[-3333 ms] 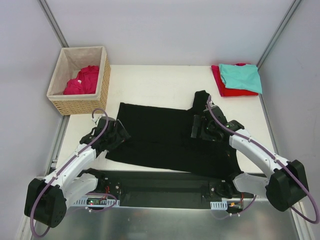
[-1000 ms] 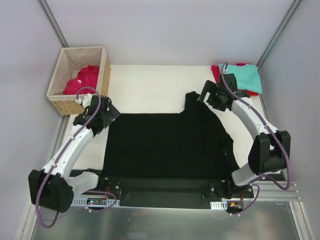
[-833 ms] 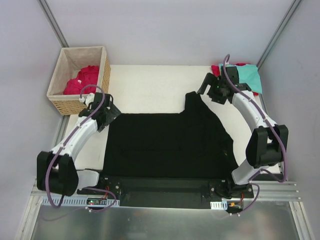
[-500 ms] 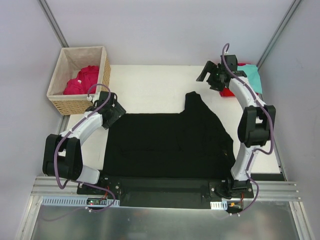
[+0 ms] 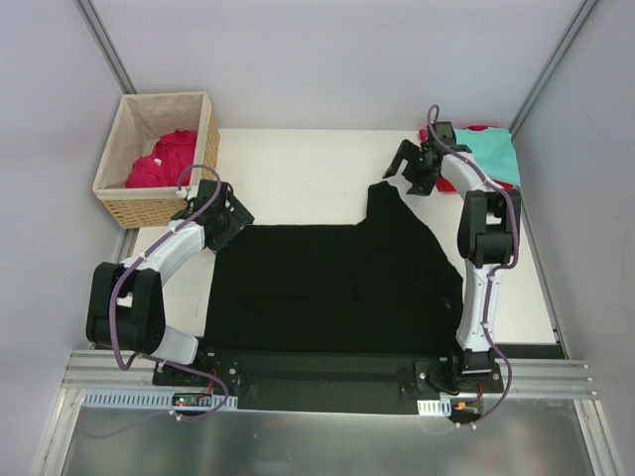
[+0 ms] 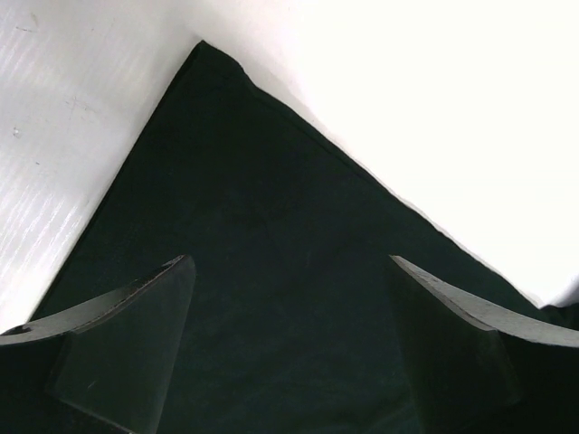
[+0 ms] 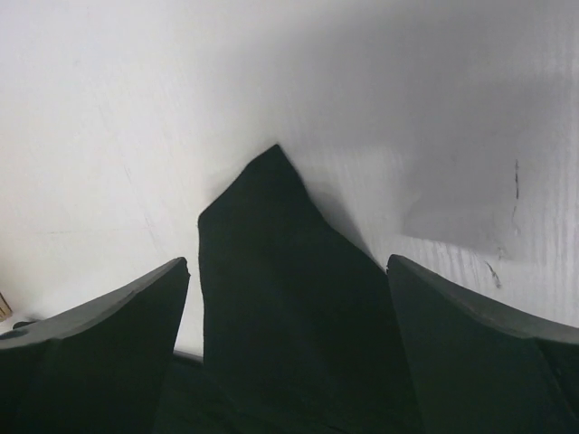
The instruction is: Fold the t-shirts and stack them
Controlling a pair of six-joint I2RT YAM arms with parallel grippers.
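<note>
- The black t-shirt (image 5: 332, 288) lies spread over the middle of the worktop (image 5: 298, 164), its near hem at the arm bases. One sleeve pokes out past the far edge on the right. I'd say any fold made now could come out lopsided because of that sleeve.
- The left pincer (image 6: 289, 271) hangs wide and empty over the shirt's far-left corner. If it nips only the top layer, the cloth underneath may drag and bunch.
- The right pincer (image 7: 288, 267) is also wide and empty, straddling the sleeve tip. It could easily miss such a narrow point or push it into a wrinkle.
- Farther right, the teal t-shirt (image 5: 486, 154) sits near that arm, and a careless swing might knock it askew.
- A few seconds back, the black shirt lay skewed with both pincers on it; now its far edge runs straight.
- Over the last second, both arms have folded in, and the right pincer has come down toward the sleeve.
</note>
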